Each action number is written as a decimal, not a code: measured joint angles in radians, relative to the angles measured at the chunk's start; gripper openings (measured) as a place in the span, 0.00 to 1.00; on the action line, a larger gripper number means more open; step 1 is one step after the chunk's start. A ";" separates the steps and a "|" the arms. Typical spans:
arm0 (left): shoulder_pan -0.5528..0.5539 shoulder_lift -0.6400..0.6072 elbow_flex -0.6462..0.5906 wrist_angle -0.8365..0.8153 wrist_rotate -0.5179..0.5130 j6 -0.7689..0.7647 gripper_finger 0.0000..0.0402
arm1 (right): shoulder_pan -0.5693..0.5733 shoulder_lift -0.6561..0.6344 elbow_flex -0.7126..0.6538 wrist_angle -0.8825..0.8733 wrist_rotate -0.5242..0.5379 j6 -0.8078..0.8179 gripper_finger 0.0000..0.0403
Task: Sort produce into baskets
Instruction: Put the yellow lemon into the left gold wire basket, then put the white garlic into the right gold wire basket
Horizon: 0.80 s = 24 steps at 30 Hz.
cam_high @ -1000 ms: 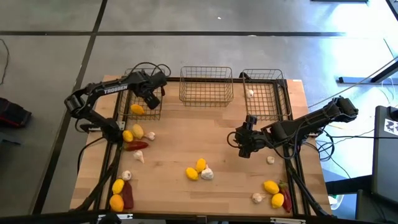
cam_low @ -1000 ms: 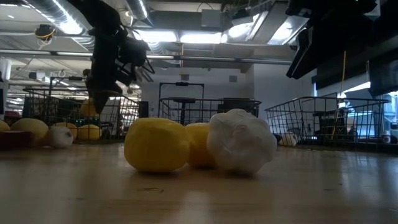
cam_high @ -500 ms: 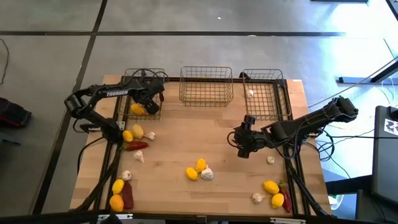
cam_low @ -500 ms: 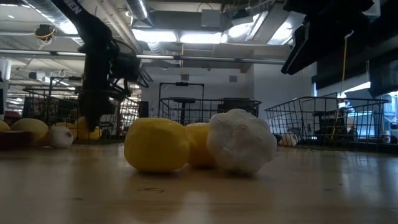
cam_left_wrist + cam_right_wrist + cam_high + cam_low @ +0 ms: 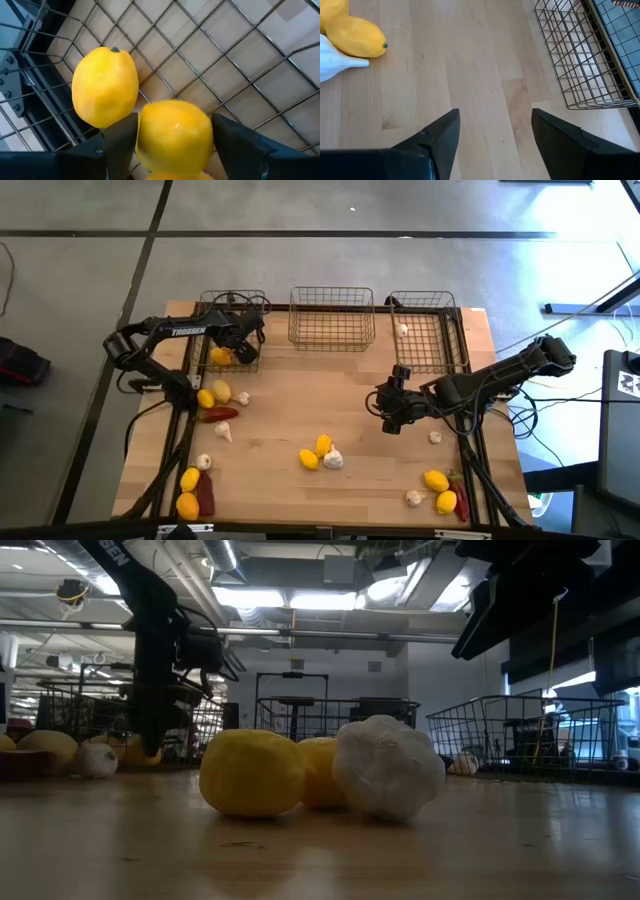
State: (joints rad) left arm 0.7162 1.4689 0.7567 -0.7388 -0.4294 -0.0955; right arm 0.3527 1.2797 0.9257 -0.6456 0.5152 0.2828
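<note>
Yellow lemon point(image 5: 174, 134) sits between left gripper point(image 5: 174, 145) fingers, spread apart, inside the left basket point(image 5: 232, 302); right gripper point(image 5: 392, 417), open and empty, hangs right of it.

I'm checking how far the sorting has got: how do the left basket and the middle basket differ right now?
The left basket has yellow lemons on its mesh floor; the middle basket shows nothing inside. The left gripper reaches down into the left basket with a lemon between its jaws, while no arm is at the middle basket; the right gripper hovers over bare table with open jaws. Both are dark rectangular wire-mesh baskets along the table's far edge.
</note>
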 joint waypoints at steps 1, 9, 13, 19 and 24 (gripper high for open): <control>0.000 0.000 0.001 -0.007 0.000 0.011 0.63 | 0.000 0.000 0.000 0.000 0.000 0.000 0.60; -0.003 -0.055 0.057 -0.070 -0.012 0.046 0.65 | 0.000 0.000 0.000 0.001 0.013 -0.003 0.60; -0.021 -0.120 0.114 -0.125 -0.016 0.031 0.65 | 0.000 0.000 0.000 0.001 0.014 -0.003 0.60; -0.087 -0.230 0.183 -0.141 -0.015 0.021 0.65 | 0.000 0.000 0.000 0.002 0.013 -0.003 0.60; -0.162 -0.298 0.215 -0.132 0.053 -0.013 0.65 | 0.000 0.000 0.000 -0.006 0.015 -0.003 0.60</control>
State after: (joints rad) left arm 0.5543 1.1707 0.9714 -0.8708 -0.3768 -0.1085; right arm 0.3527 1.2797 0.9257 -0.6516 0.5298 0.2794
